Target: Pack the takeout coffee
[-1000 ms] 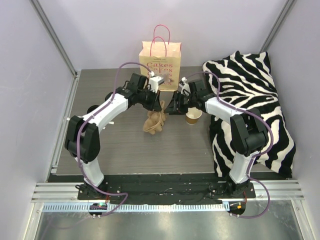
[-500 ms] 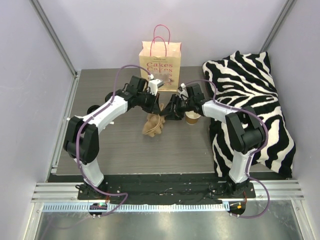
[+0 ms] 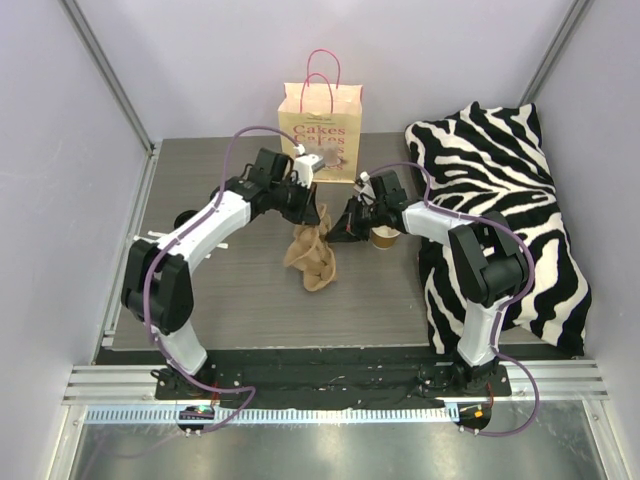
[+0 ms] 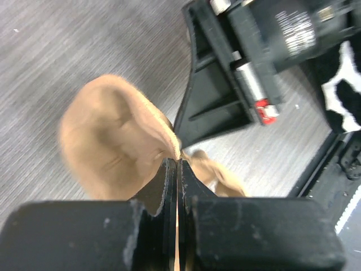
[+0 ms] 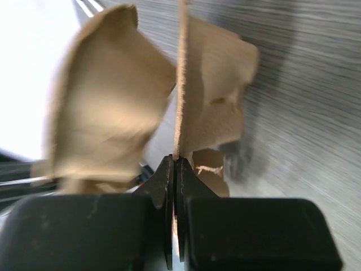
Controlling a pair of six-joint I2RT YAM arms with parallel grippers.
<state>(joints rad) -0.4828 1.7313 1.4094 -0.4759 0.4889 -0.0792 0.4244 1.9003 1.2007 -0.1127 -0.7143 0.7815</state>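
Observation:
A brown pulp cup carrier hangs crumpled over the table's middle, held between both arms. My left gripper is shut on its thin upper edge, and the left wrist view shows the carrier pinched at the left gripper's tips. My right gripper is shut on another edge of the carrier, seen as a sheet rising from the right gripper's closed tips. The takeout coffee cup stands upright on the table just right of the right gripper, partly hidden by it.
A cream paper bag with pink handles and "Cakes" lettering stands at the back centre. A zebra-striped cushion fills the right side. The grey wood-grain table runs to a black front edge.
My right gripper has moved slightly forward and down beside the carrier and shut on the carrier's edge. The carrier now hangs lower and more stretched out. The left gripper has kept its grip.

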